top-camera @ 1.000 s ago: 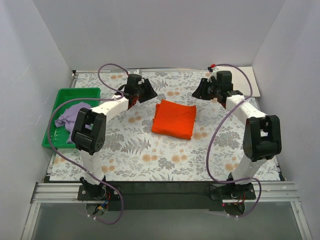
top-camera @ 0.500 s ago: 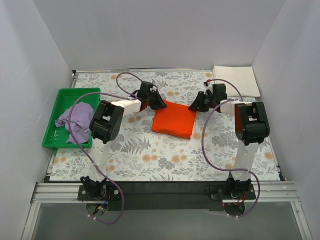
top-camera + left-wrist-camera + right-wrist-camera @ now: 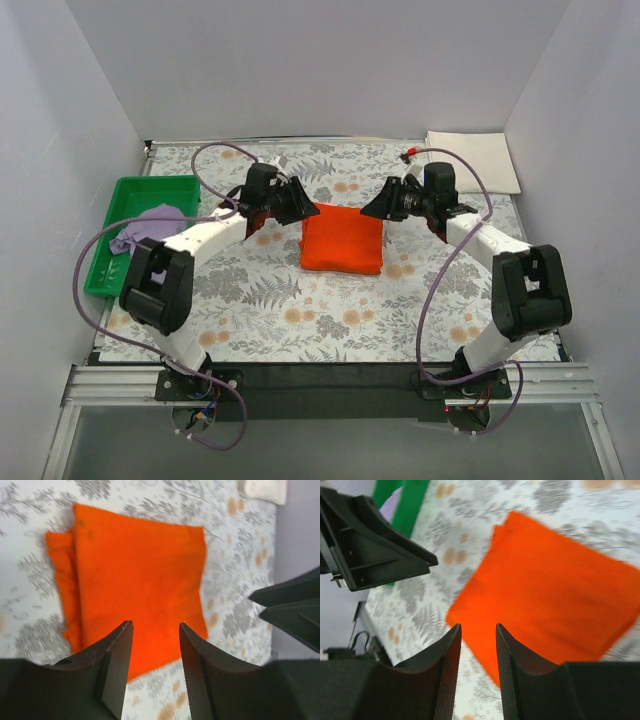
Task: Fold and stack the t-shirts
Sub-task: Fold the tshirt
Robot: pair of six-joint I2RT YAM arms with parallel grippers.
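Note:
The bright orange t-shirt [image 3: 342,240] lies folded into a rectangle mid-table, also seen in the left wrist view [image 3: 135,575] and the right wrist view [image 3: 555,595]. My left gripper [image 3: 300,208] hovers at its far left corner, open, with nothing between the fingers [image 3: 156,625]. My right gripper [image 3: 372,208] hovers at the far right corner, also open and empty [image 3: 478,626]. The pale lilac t-shirt [image 3: 150,225] lies crumpled in the tray. The cream-white t-shirt [image 3: 472,160] lies folded at the back right.
A green plastic tray [image 3: 120,200] stands at the table's left edge. White walls close in the left, back and right sides. The floral tablecloth [image 3: 300,310] stretches in front of the orange shirt.
Both grippers dropped onto the orange shirt's far corners and have since lifted off them. The shirt now lies squarer to the table, no longer tilted.

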